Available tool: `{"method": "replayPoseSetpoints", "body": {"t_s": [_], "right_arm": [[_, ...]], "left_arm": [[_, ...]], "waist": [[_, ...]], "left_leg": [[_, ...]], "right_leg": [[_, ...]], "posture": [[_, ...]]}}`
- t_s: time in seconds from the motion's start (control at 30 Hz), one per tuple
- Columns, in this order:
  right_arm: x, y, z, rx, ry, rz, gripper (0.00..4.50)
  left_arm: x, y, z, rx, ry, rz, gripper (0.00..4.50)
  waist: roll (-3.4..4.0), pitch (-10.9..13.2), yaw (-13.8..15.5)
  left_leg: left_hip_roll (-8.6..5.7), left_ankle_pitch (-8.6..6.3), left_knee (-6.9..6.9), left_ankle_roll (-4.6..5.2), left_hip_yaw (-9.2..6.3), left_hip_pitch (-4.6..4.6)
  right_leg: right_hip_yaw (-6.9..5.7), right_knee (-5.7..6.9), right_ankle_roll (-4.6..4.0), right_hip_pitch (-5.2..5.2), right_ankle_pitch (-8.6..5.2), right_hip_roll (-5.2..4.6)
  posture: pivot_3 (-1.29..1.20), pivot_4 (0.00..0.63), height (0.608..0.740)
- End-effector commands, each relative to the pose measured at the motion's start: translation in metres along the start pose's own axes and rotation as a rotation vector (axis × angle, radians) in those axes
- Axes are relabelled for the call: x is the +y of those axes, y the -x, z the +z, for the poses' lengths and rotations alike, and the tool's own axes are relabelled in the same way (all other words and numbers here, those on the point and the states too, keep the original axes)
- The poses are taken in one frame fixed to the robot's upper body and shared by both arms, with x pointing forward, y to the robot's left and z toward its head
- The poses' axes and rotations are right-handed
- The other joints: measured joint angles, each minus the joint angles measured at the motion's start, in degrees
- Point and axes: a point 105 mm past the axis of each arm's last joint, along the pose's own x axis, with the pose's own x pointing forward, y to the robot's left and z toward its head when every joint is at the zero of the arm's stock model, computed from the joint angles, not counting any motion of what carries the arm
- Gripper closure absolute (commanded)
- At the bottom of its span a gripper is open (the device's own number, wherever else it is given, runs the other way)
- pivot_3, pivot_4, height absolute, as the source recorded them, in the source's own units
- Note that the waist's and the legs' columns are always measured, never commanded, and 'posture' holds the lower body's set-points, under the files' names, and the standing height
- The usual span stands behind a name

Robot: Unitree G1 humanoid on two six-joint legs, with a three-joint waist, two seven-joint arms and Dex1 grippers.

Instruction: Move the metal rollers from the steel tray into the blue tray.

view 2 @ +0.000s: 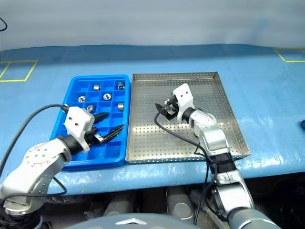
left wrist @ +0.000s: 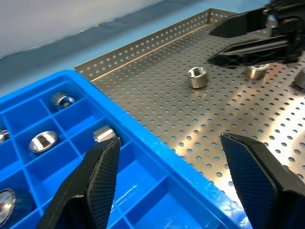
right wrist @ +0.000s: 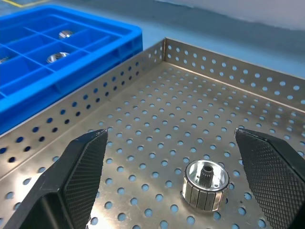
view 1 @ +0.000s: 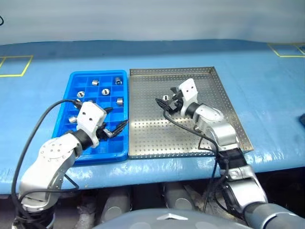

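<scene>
- One metal roller (right wrist: 206,185) stands upright on the perforated floor of the steel tray (view 1: 228,107), its central hole facing up.
- In the right wrist view this roller sits between the two black fingers (right wrist: 81,167) of the right gripper (view 1: 167,101), nearer to one finger than the other, and touches neither.
- The right gripper's jaws are spread wide and hold nothing; it hangs low over the steel tray's floor, in the half nearer the blue tray.
- From the head views the same roller (view 1: 165,98) shows as a small bright spot just ahead of the right gripper's fingertips.
- The left wrist view shows at least two rollers on the steel tray: one (left wrist: 197,77) stands free on the floor, and another (left wrist: 256,70) lies just under the right gripper's fingers.
- The blue tray (view 1: 66,138) lies flush beside the steel tray, on its left.
- Several rollers already rest in separate compartments of the blue tray, mostly in its far rows, for instance one (view 1: 104,90) near the middle.
- The left gripper (view 1: 116,129) hovers over the near right corner of the blue tray, at the rim it shares with the steel tray.
- Its fingers (left wrist: 97,176) are well apart and empty, pointing toward the steel tray.
- Both trays rest on a blue table (view 1: 267,81).
</scene>
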Motion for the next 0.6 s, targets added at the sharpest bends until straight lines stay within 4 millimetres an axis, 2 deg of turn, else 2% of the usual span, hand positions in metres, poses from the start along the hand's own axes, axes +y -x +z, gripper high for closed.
{"method": "replayPoseSetpoints", "body": {"t_s": [0.03,0.27,0.6], "right_arm": [[0.002,-0.012,0.007,-0.03,0.009,0.013,0.0],[-0.011,-0.026,-0.006,0.019,0.003,-0.057,0.0],[-0.032,-0.021,-0.011,0.033,0.01,-0.15,0.0]], "left_arm": [[-0.005,0.001,0.008,-0.037,-0.034,-0.002,0.84],[-0.015,-0.002,0.006,-0.043,-0.016,-0.012,0.84],[-0.015,-0.003,0.002,-0.032,-0.017,-0.006,0.84]], "waist": [[0.01,0.0,-0.02],[0.01,0.0,0.19],[0.02,0.0,0.19]], "left_leg": [[0.0,-0.01,-0.03,0.01,-0.02,-0.01],[-0.03,-0.03,-0.05,0.03,-0.07,-0.06],[-0.03,-0.02,-0.05,0.02,-0.1,-0.06]], "right_leg": [[-0.01,-0.01,0.0,-0.02,0.0,-0.01],[-0.04,-0.05,-0.01,-0.05,0.01,-0.19],[-0.06,-0.04,-0.01,-0.04,0.01,-0.16]], "posture": [[-0.09,0.15,0.74],[-0.06,0.15,0.74],[-0.06,0.15,0.74]]}}
